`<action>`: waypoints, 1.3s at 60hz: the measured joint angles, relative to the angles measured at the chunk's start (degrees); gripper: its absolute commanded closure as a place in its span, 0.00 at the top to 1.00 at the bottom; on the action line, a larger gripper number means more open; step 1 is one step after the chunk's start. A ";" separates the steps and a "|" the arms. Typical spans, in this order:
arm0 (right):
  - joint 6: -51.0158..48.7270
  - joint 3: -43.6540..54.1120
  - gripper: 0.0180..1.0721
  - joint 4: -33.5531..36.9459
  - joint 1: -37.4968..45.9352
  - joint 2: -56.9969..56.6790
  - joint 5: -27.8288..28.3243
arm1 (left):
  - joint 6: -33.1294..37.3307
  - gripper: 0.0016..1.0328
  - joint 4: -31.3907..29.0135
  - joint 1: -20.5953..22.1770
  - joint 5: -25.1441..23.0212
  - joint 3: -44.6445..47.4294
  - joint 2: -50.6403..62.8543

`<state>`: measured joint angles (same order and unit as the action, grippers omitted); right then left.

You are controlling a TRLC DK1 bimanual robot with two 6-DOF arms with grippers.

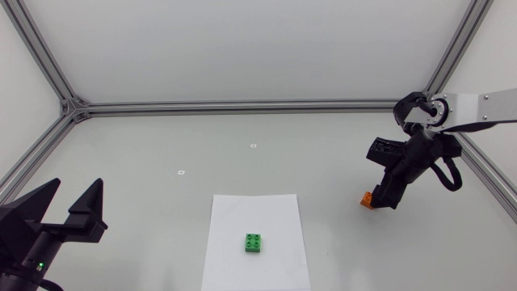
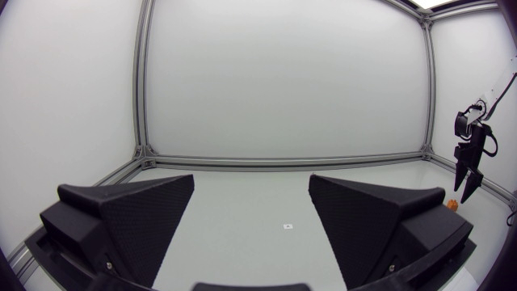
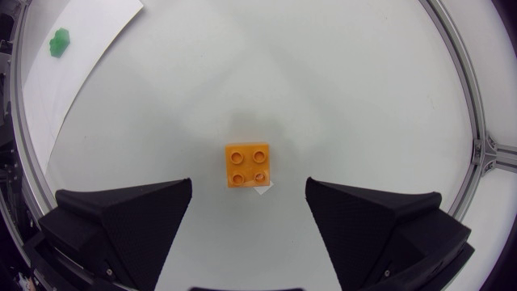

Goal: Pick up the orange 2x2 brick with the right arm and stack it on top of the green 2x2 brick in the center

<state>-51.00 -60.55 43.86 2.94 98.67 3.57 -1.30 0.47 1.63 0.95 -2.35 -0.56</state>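
The orange 2x2 brick [image 3: 247, 166] lies on the table, studs up, just ahead of the gap between my right gripper's [image 3: 249, 202] open fingers, which do not touch it. From above, that gripper [image 1: 386, 196] hangs over the brick [image 1: 367, 199] at the right side of the table and hides most of it. The green 2x2 brick [image 1: 254, 242] sits on a white sheet of paper [image 1: 266, 214] near the front middle; it shows small and far off as the green brick [image 3: 59, 42] in the right wrist view. My left gripper [image 1: 69, 212] rests open at the front left, empty.
Two small white markers [image 1: 182, 172] [image 1: 253, 146] lie on the table behind the paper. A small white tag [image 3: 262, 191] lies beside the orange brick. Aluminium frame rails [image 1: 242, 107] border the table at the back and sides.
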 measured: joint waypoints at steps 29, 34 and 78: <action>-2.23 0.00 0.82 -2.12 -1.31 4.48 -0.44 | 0.00 0.96 0.00 0.00 0.00 0.00 0.00; -2.29 0.00 0.80 -2.14 -1.46 4.74 -0.44 | 0.00 0.96 0.00 0.00 0.00 0.00 0.00; -3.28 -0.94 0.46 -2.56 -1.46 6.29 -0.44 | 0.00 0.96 0.00 0.00 0.00 0.00 0.00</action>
<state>-54.28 -61.49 41.30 1.48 104.97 3.14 -1.30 0.47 1.63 0.95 -2.35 -0.56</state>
